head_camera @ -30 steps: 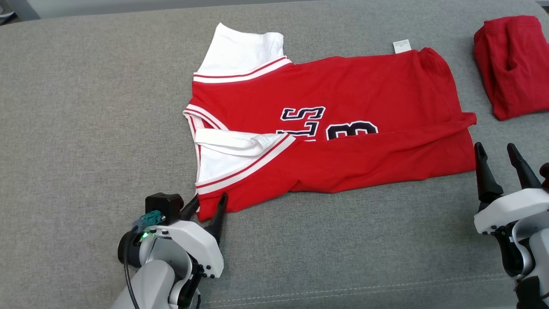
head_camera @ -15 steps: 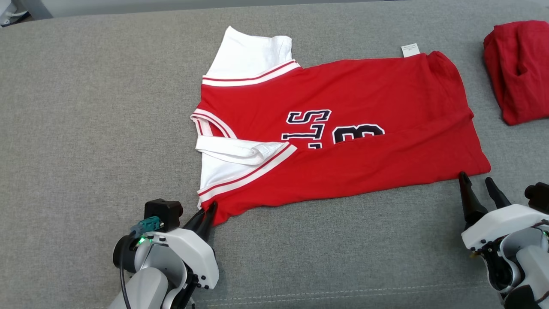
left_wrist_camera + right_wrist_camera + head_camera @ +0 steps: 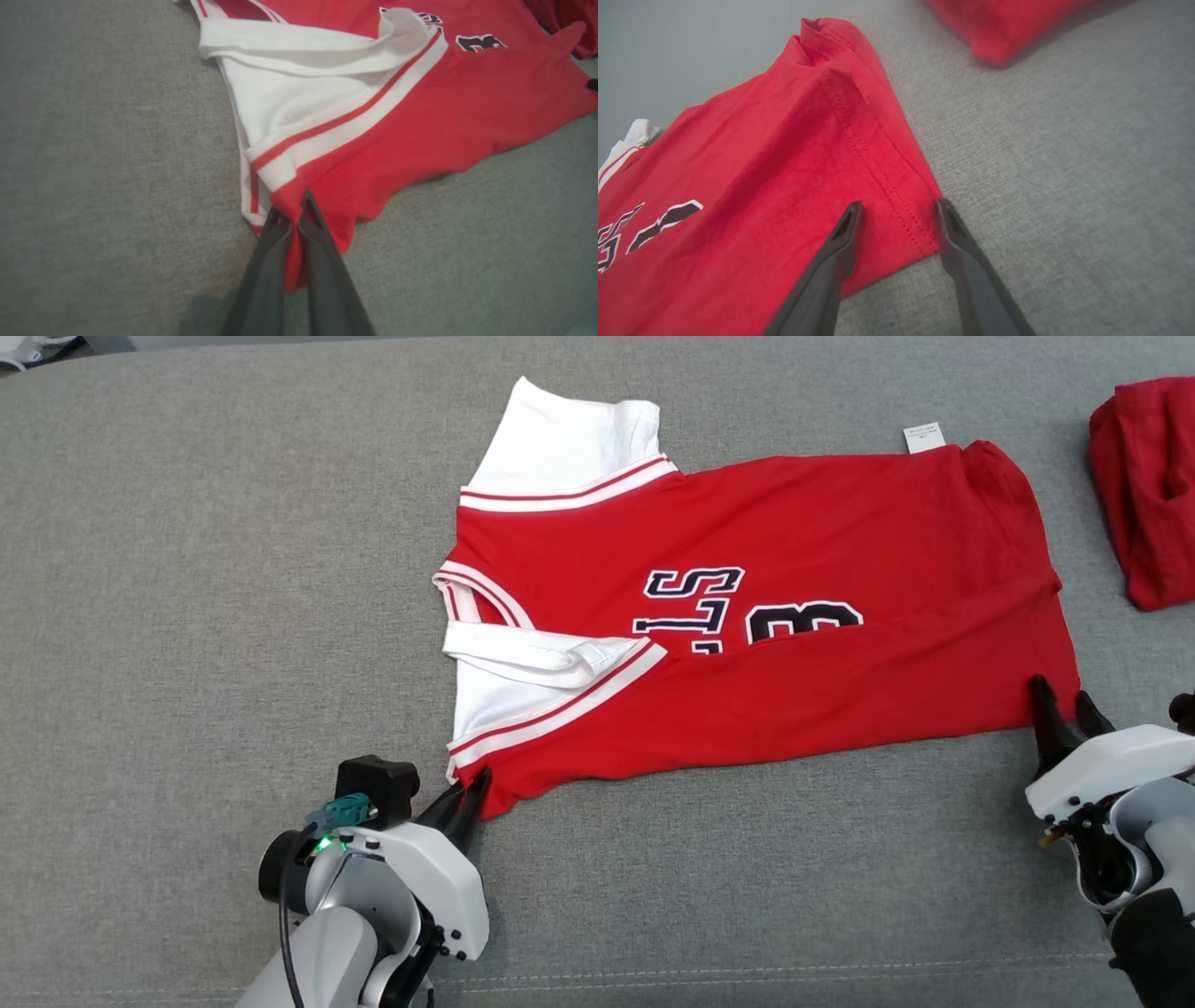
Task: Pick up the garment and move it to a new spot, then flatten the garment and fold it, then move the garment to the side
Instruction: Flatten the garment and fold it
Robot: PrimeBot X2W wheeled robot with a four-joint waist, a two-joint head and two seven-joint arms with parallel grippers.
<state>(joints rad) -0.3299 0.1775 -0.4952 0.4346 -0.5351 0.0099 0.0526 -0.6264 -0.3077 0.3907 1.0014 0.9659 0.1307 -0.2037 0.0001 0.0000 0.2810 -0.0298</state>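
Red garment (image 3: 794, 644): jersey, white sleeves, red-and-white striped trim, dark lettering; spread across middle of tabletop, neck end to robot's left, hem to right.
Fold: near long edge turned up over the chest, covering lower part of the print.
Tabletop (image 3: 187, 616): grey woven fabric, stitched seam along near edge.
Far sleeve (image 3: 569, 439): white, lying flat, pointing away from robot.
Near sleeve (image 3: 523, 658): white, cuff doubled across the armhole, slightly rumpled.
Left end effector (image 3: 474, 784): pinched tight on near left corner of garment, just below striped sleeve band; red cloth squeezed between the fingers in left wrist view.
Right end effector (image 3: 1060, 691): fingers parted, straddling near right hem corner; one finger over the red cloth, other beside the hem on the grey; nothing clamped.
White label (image 3: 922, 437): sticking out at far hem corner, flat on tabletop.
Second red cloth (image 3: 1148, 495): folded bundle at far right, apart from garment, strip of grey between.
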